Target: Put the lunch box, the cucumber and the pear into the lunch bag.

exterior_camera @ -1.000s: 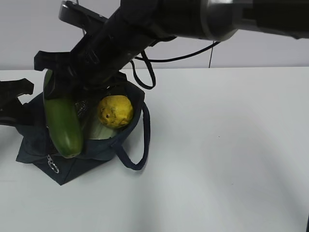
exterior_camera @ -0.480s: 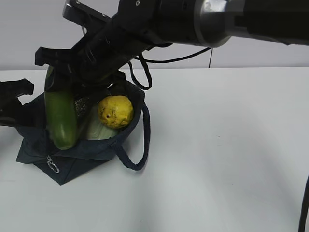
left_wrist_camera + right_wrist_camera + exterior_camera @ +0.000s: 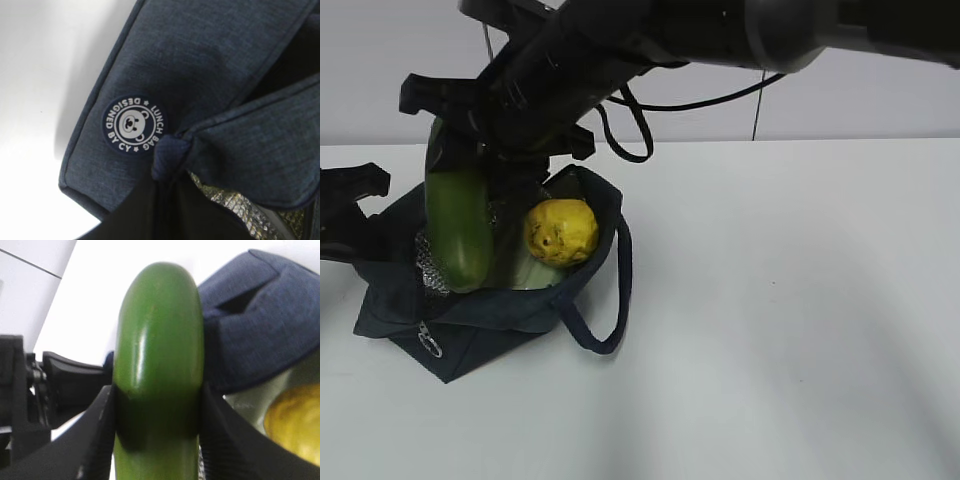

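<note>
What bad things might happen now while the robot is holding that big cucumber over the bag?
1. The cucumber hangs nearly upright in the right gripper, gripped near its top, so it might slip or swing.
2. The pear and lunch box already fill much of the lunch bag, so the cucumber may jam or stick out.
3. The left gripper pinches the bag's soft edge; if that slips, the opening could sag shut.

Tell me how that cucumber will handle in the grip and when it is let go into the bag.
The cucumber looks glossy and smooth, so it may slip between the right tool's fingers. It seems stiff, keeping straight though held at one end. Round and long, it will probably lean against the lunch bag wall or the pear.
</note>
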`<action>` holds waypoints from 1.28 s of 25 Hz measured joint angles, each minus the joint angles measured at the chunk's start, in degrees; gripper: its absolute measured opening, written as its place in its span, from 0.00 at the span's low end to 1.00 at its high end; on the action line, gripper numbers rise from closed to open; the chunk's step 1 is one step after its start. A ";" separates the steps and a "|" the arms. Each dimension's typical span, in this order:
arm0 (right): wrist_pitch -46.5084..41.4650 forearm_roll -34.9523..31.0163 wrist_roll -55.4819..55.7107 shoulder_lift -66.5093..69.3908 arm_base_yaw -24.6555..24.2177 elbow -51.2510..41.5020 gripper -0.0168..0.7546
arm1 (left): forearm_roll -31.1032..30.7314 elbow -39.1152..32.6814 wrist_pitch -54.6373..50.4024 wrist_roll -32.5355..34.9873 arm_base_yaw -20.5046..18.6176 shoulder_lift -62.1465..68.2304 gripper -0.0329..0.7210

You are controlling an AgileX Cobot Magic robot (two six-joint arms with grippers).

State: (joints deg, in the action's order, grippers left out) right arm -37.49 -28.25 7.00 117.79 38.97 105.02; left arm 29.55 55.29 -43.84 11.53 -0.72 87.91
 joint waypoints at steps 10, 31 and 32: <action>-4.35 4.40 7.61 -2.66 0.00 0.00 0.45 | 0.00 0.00 0.00 -0.06 0.00 0.00 0.04; -2.87 18.22 44.38 -5.28 2.94 -2.16 0.45 | 1.78 0.00 0.58 -0.06 0.00 0.00 0.04; -3.32 20.44 47.44 -5.28 2.94 -2.16 0.45 | 1.78 0.00 0.66 -0.06 0.00 0.00 0.04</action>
State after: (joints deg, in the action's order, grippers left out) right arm -40.80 -7.81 54.44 112.52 41.91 102.85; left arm 31.33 55.29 -43.17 11.48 -0.72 87.91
